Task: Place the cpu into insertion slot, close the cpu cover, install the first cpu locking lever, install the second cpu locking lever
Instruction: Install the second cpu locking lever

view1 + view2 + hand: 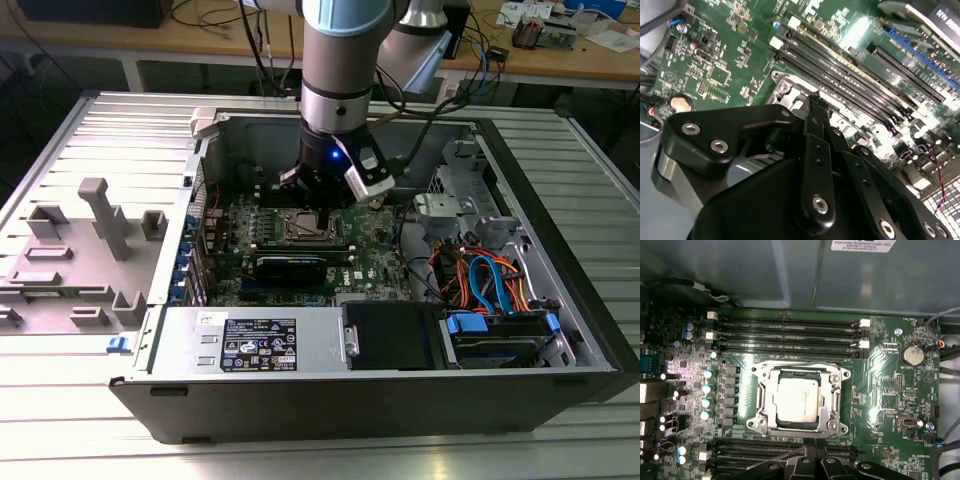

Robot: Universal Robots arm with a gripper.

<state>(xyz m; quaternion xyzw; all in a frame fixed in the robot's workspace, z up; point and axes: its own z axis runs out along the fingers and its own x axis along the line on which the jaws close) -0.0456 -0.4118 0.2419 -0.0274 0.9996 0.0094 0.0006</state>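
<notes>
In the first wrist view the gripper (812,463) hangs at the near edge of the socket, its fingers drawn narrow, tips almost together and holding nothing; the second wrist view shows the same closed tips (815,100) poised just above the socket's metal corner. Close beside them a thin grey rod (775,456) slants across the near memory slots; it may be a locking lever, though I cannot tell. Just beyond, the cpu (797,399) lies flat and square in the slot (758,422), and the cover (832,402) seems to be down around it, its window framing the chip evenly. So the work appears to be at the levers. To do that well, I judge the narrow tips should bear only on the lever's end, pushing it down and then sideways under its hook in one steady sweep, and staying off the cover and the board (880,405). A cover riding up on one side would mean the chip is unseated, and pressing should stop. Farther off run the far memory slots (790,332), then the grey case wall (790,270); in the exterior view the arm stands upright over the socket (303,226).
</notes>
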